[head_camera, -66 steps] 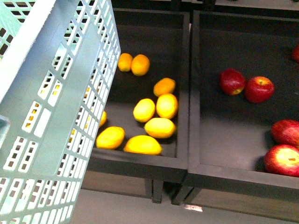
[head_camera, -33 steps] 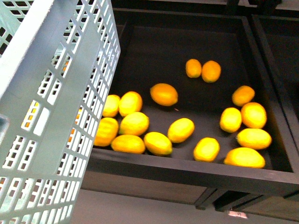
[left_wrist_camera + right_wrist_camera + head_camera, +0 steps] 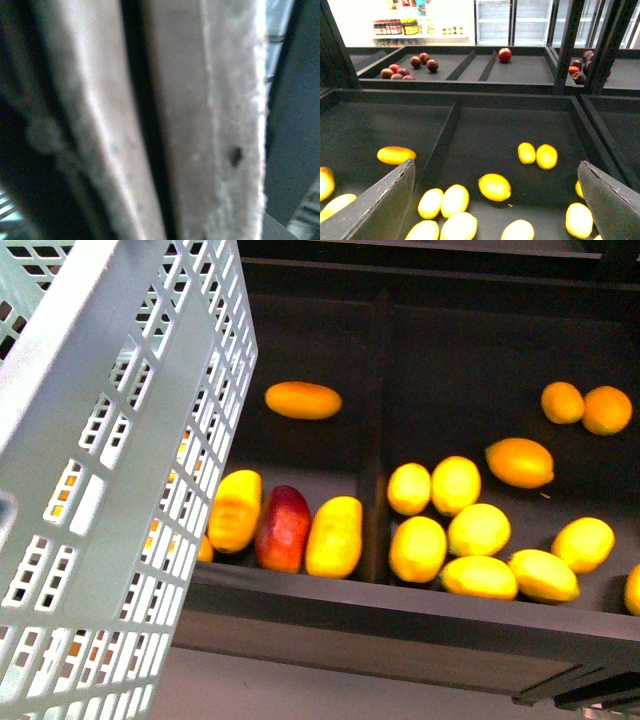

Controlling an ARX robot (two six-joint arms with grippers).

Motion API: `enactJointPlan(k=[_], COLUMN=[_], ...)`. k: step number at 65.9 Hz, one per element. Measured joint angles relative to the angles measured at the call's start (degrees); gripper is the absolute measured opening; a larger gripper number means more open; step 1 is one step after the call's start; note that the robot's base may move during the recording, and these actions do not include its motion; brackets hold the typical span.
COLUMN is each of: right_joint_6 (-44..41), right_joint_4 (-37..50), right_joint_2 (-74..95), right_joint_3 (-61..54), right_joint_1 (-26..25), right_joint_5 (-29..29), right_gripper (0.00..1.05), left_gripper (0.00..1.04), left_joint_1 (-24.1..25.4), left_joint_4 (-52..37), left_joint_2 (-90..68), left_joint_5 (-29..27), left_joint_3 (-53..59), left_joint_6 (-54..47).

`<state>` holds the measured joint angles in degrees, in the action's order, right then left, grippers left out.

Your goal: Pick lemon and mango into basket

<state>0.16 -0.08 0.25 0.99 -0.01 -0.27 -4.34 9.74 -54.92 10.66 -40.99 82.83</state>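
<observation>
Fingers (image 3: 380, 205) of my right gripper (image 3: 495, 164) are standing wide apart, released, gripping nothing. They are hanging short of the dark bin (image 3: 400, 612), facing its right compartment. One lemon (image 3: 494, 186) is lying on the bin floor ahead of the gap between my jaws. A lemon pair (image 3: 536, 154) is sitting touching each other farther beyond the jaws. A lemon cluster (image 3: 455, 530) is bunching near the bin's front wall.

A divider (image 3: 375, 440) is splitting the bin, running to the left of my right jaws. Past it, a lone mango (image 3: 303, 400) is lying on its side, well apart from the rest. Three more are lining up at the front wall: a yellow mango (image 3: 235, 510), a red-flushed mango (image 3: 285, 528) touching it, and another yellow one (image 3: 335, 537) just beside the divider.

The basket (image 3: 120, 440) is tilting well off to the left of my right jaws, its slotted wall covering the bin's left end, with yellow fruit showing through the slots.

My left gripper: the left wrist view is showing only blurred pale bars up close, so I cannot tell whether those jaws are clenched or released.
</observation>
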Motion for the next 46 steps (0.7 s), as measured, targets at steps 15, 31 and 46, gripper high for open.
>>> enactJointPlan(k=[15,31,46], right_joint_6=[0.0,0.0,0.0], right_joint_4=[0.0,0.0,0.0], right_joint_2=[0.0,0.0,0.0], right_joint_3=[0.0,0.0,0.0], right_joint_1=[0.0,0.0,0.0], right_joint_5=[0.0,0.1,0.1], right_gripper=[0.96,0.96,0.96], left_gripper=[0.14,0.14,0.14], left_joint_1=[-0.3,-7.7,-18.1], left_joint_4=[1.6,-1.5,-2.1], left_joint_2=[-13.3,-27.7,-36.4], left_joint_5=[-0.1,1.9,4.8], left_joint_3=[-8.3,-20.3,-28.5], left_joint_6=[-35.8,-36.7,-32.7])
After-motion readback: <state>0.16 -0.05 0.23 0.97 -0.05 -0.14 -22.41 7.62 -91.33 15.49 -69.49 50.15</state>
